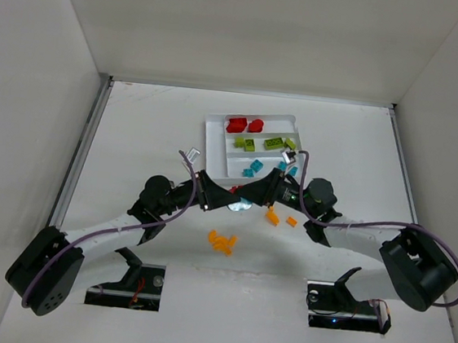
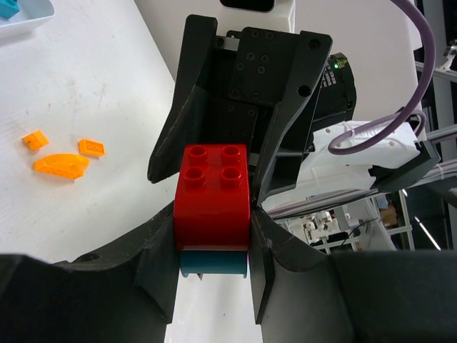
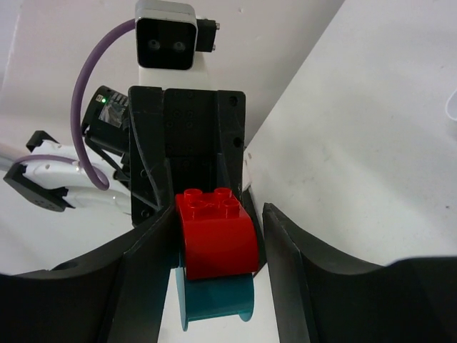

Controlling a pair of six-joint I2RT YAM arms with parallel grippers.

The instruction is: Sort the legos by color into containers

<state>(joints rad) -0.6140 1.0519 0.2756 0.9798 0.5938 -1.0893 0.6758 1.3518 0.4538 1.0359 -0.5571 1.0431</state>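
Note:
A red lego (image 2: 213, 207) sits stacked on a teal lego (image 2: 213, 262), held above the table between both arms. My left gripper (image 2: 213, 232) is shut on the red lego's sides. My right gripper (image 3: 219, 236) comes from the opposite side and is part open round the same red lego (image 3: 216, 239), with the teal lego (image 3: 214, 296) under it. In the top view the two grippers meet nose to nose just below the white tray (image 1: 209, 128), left gripper (image 1: 225, 197) facing right gripper (image 1: 257, 194). The tray's slots hold red legos (image 1: 235, 125), green legos (image 1: 245, 144) and teal legos (image 1: 253, 168).
Orange legos lie loose on the table: a cluster (image 1: 222, 241) in front of the arms and three small ones (image 1: 272, 217) (image 1: 292, 221) near the right arm. The left wrist view shows orange pieces (image 2: 61, 164) left of the jaws. White walls enclose the table.

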